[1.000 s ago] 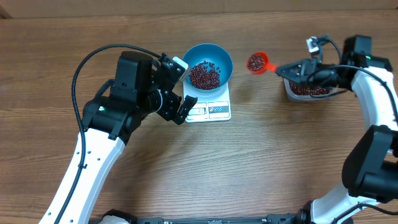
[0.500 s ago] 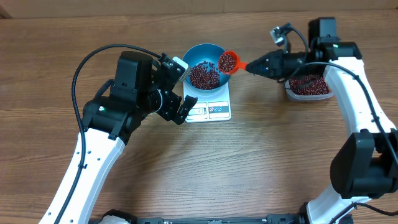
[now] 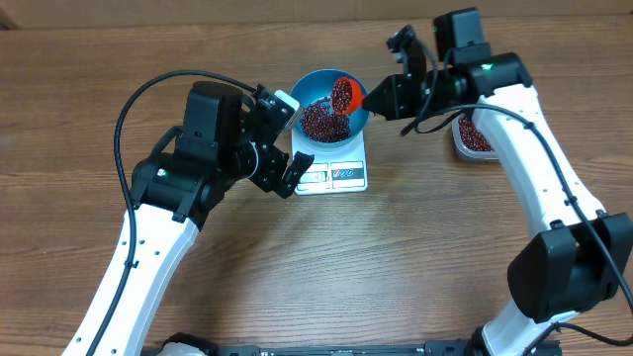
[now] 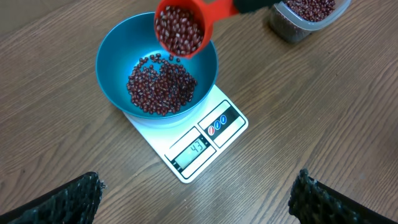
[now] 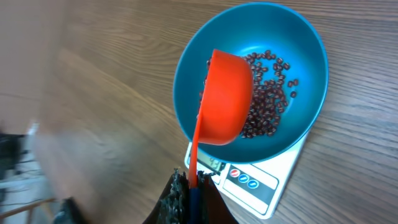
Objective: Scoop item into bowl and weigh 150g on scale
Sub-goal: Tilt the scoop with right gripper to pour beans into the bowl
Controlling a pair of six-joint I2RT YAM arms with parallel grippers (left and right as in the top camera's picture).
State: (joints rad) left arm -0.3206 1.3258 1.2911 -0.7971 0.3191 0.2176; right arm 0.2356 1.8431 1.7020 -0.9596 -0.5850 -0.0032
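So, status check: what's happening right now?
Right end effector shut on red scoop, tipped over blue bowl. Left end effector open, empty. Beans in bowl, bowl on scale. Nothing in the way.

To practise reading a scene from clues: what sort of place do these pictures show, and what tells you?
Probably a robotics lab bench, not a kitchen: a left arm and a right arm stand at a wood-grain table, with a scale, a blue bowl of beans and a red scoop.

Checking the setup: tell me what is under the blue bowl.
The white scale sits under the bowl; its display and buttons stick out in front. The bowl covers the rest of its top.
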